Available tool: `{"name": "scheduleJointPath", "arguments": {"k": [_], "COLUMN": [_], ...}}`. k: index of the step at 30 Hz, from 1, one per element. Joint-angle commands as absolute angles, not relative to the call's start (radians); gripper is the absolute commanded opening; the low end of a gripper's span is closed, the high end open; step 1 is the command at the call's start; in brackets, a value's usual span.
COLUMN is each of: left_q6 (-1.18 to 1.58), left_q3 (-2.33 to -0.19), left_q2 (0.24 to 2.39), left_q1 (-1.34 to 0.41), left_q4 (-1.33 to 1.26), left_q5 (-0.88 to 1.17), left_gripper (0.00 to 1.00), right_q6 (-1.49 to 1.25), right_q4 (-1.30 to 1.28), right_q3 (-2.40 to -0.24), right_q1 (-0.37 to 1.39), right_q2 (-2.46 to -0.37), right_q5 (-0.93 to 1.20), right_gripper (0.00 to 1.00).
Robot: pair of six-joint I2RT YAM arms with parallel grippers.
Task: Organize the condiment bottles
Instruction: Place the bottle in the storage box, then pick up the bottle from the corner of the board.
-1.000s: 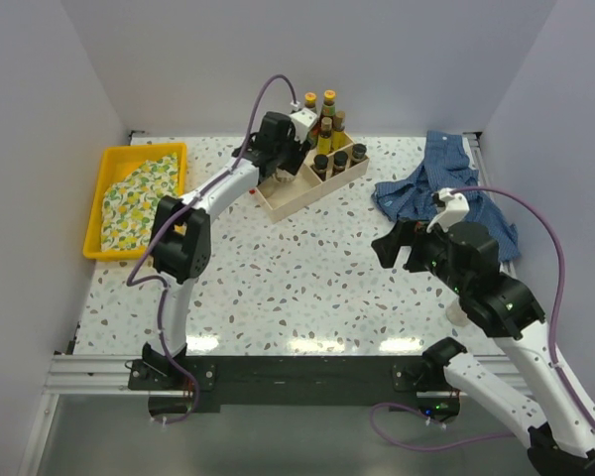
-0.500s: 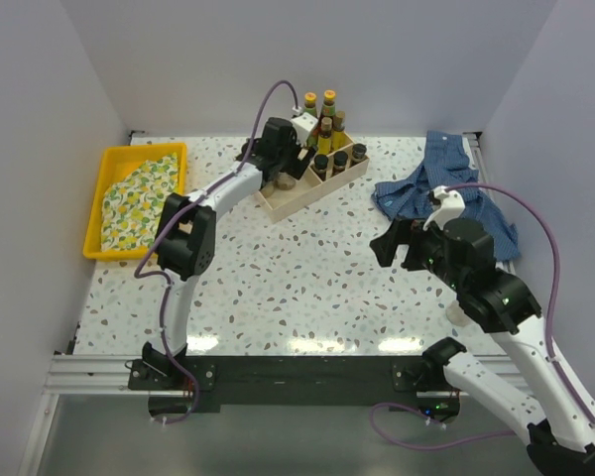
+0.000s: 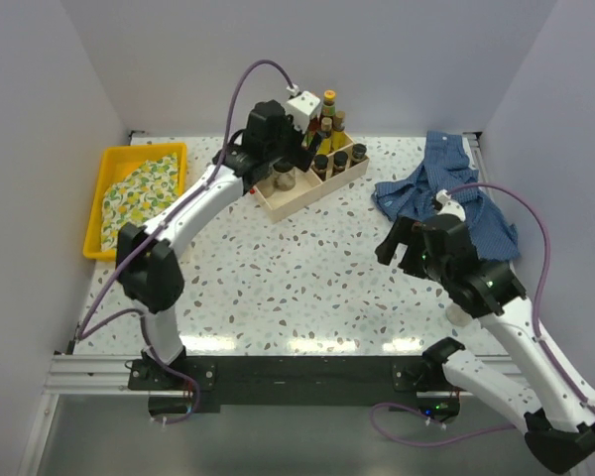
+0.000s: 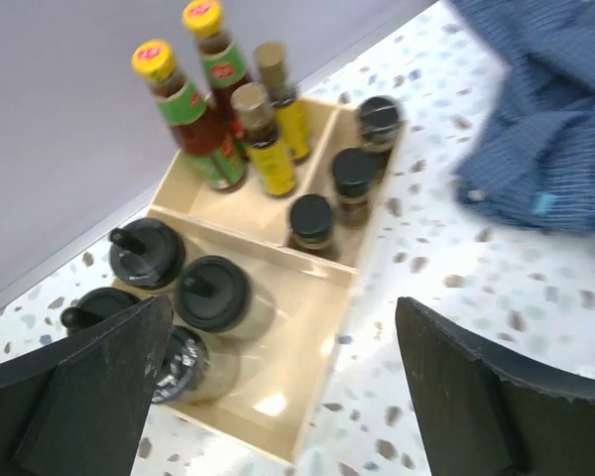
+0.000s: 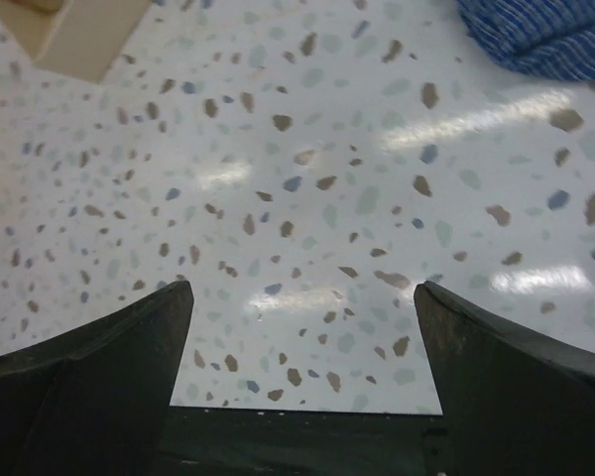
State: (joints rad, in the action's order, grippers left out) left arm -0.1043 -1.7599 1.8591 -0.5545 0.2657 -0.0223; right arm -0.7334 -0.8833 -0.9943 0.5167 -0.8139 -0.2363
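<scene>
Beneath the left tool (image 4: pixel 283 327), found a pale wooden divided box (image 4: pixel 278 248): smooth bare timber, thin straight walls. Compared with a second ago, noted this tool lifted out of the box's nearest compartment and now hovering above it, with the elbow of its arm pulled back toward the base. Recorded jaws spread wide, gripping nothing; matte black fingers (image 4: pixel 89 387), broad and blunt.

Just ahead of the left finger, logged four squat clear jars (image 4: pixel 213 293) with glossy black round lids, knobbed on top, all upright in the nearest compartment, one partly hidden under that finger. Farther ahead, in the far compartment, logged two slim red sauce bottles (image 4: pixel 188 114) with yellow caps and green labels, close beside two yellow bottles (image 4: pixel 266 144) with tan caps. Ahead and toward the right finger, in the narrow side compartment, logged three small dark-capped jars (image 4: pixel 312 223) in a row. Beyond the right finger, off the box, observed a rumpled blue cloth (image 4: pixel 545 129) of finely checked weave.

Noted the right tool (image 5: pixel 302 297) lowered slightly against the earlier frames, jaws likewise wide apart and holding nothing. Below it, recorded the glossy speckled surface (image 5: pixel 307 149), white with brown and grey flecks, streaked by lamp glare.
</scene>
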Motion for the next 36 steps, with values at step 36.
{"name": "scheduleJointPath", "arguments": {"k": [36], "left_q6": [0.074], "left_q3": [-0.911], "left_q2": [1.141], "left_q1": [-0.676], "left_q4": [0.161], "left_q5": [-0.043], "left_gripper": [1.0], "right_q6": [-1.261], "right_q4": [-1.43], "right_q3": [-0.97], "right_q1": [0.032], "right_q2": [-1.091], "right_q5": [-0.871], "right_gripper": [0.98]}}
